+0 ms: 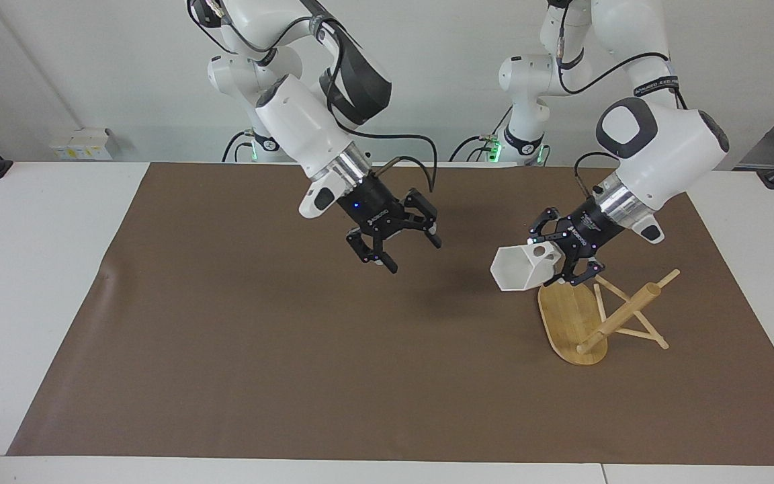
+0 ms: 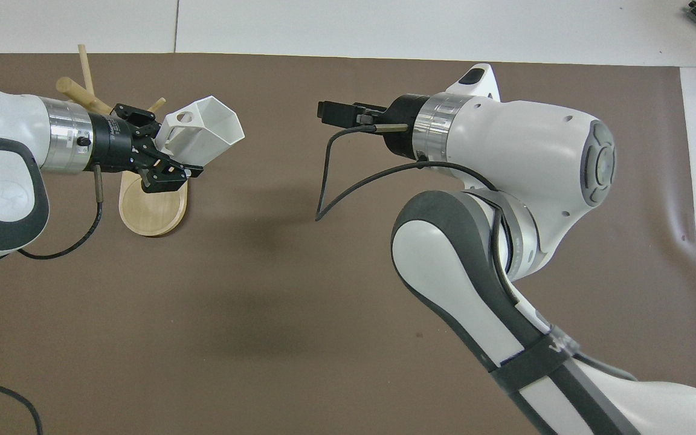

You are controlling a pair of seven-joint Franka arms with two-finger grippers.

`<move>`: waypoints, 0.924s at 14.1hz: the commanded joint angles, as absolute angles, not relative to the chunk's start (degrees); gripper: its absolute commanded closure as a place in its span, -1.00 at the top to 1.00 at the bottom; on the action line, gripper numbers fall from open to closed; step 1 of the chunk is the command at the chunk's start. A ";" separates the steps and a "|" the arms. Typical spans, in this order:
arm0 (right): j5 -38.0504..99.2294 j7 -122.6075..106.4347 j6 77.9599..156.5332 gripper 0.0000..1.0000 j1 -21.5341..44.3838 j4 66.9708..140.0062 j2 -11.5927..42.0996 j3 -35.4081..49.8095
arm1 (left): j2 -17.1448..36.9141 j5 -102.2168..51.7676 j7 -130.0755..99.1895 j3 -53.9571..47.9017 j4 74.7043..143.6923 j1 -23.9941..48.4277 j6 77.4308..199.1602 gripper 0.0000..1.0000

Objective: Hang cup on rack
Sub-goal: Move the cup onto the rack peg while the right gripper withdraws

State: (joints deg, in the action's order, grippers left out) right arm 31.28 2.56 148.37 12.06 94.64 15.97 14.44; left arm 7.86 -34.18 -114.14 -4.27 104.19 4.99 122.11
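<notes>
Toward the left arm's end of the table (image 1: 51, 302), the left gripper (image 1: 562, 259) hangs in the air with the cup (image 1: 520, 269) clamped between its fingers. The grip is on the cup's handle side; the round hole in the handle faces up in both views. The cup is tilted, its hexagonal mouth turned toward the middle of the table and slightly upward. In the overhead view the cup (image 2: 203, 128) sits between the gripper's fingers, clear of the mat.

Directly under the held cup and gripper lies the rack (image 1: 598, 316). It is tipped over on the brown mat (image 1: 259, 349): its oval base (image 1: 565, 316) stands on edge and slants, the thick post (image 1: 619, 312) points away from the base toward the left arm's end of the table, and the thin pegs (image 1: 629, 333) cross around the post. No part of the cup touches the rack; the cup's lower corner is close above the base's upper edge. In the overhead view the base (image 2: 153, 208) shows below the gripper, and the post's tip (image 2: 73, 90) shows above the left arm.

Over the middle of the mat, the right gripper (image 1: 400, 245) is raised, its fingers spread apart and empty. It is well apart from the cup.
</notes>
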 commanded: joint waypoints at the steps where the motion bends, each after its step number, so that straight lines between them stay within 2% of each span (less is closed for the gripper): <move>1: 24.72 -1.39 147.83 1.00 8.01 97.46 14.07 15.03 | 5.27 -32.87 -119.25 -3.87 107.84 5.01 124.98 -1.00; 4: 20.83 -10.86 144.34 1.00 2.75 99.58 11.61 15.03 | 5.27 -32.78 -123.21 -3.87 108.02 3.87 125.42 -1.00; 9: 20.74 -26.44 129.05 1.00 -8.59 99.58 8.18 15.03 | 4.31 -32.78 -127.00 -3.87 110.04 2.81 126.12 -1.00; 13: 15.41 -30.67 120.34 1.00 -13.79 99.49 5.90 14.85 | 4.22 -32.78 -131.83 -3.78 111.79 2.81 130.34 -1.00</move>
State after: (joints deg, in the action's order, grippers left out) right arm 18.87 -29.75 122.90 -12.06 97.67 8.46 14.21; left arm 6.32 -33.61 -129.25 -3.47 108.85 3.14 128.05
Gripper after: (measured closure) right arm 0.000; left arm 0.295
